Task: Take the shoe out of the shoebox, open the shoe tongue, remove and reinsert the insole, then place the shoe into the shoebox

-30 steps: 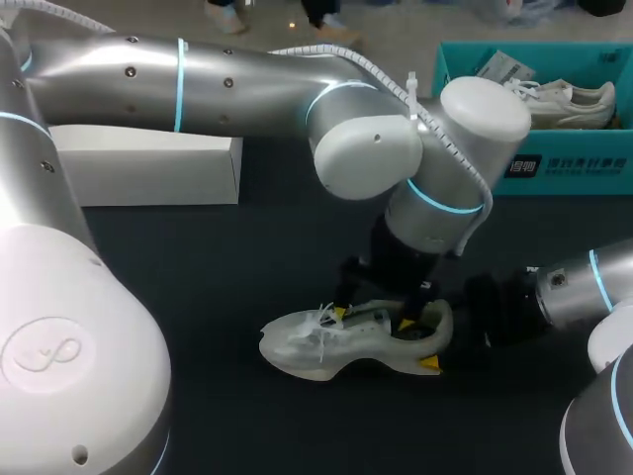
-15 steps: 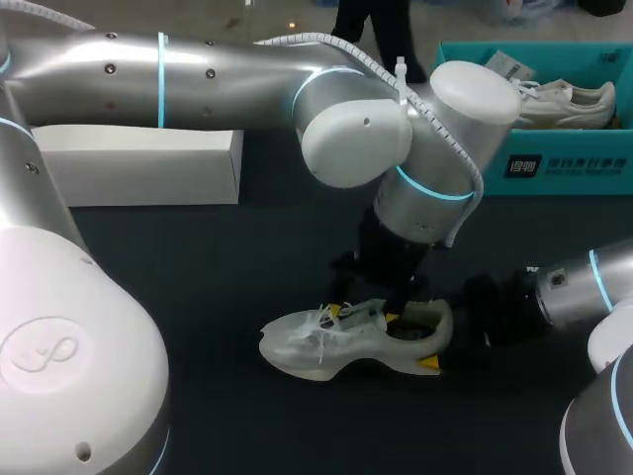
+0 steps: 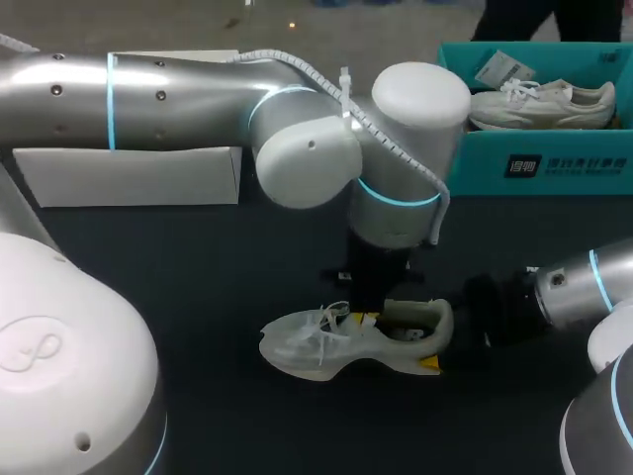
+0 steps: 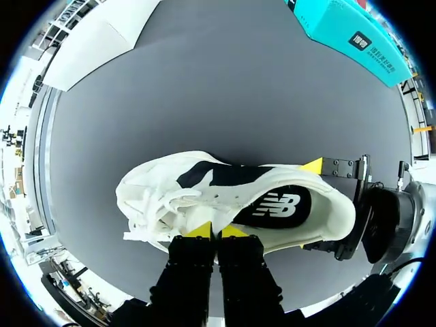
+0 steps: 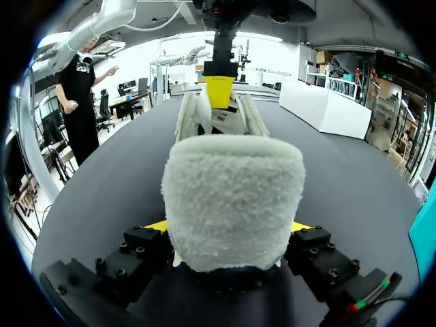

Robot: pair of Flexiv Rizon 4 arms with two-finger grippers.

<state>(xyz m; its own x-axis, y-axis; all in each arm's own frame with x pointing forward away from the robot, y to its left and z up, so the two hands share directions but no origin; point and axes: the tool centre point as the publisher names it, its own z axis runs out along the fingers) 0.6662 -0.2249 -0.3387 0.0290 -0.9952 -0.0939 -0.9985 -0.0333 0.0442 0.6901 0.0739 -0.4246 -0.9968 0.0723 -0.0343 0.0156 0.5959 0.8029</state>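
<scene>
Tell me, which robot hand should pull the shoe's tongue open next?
Left, probably. The left hand sits right at the laces of the shoe, while the right hand clamps the heel, steadying it.

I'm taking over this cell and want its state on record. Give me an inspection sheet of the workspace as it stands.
Surface: dark table, no spills seen.
Job's things: white shoe upright on its sole mid-table, dark insole inside; open teal shoebox at the far right, holding a second shoe.
Clutter: white box at the far left.
Grippers: left gripper at the shoe's laces, fingers together; right gripper shut on the shoe's heel from both sides.
Cables: white spiral-wrapped cable along the left arm, off the table.
Surroundings: nothing seen reaching over the table.
</scene>
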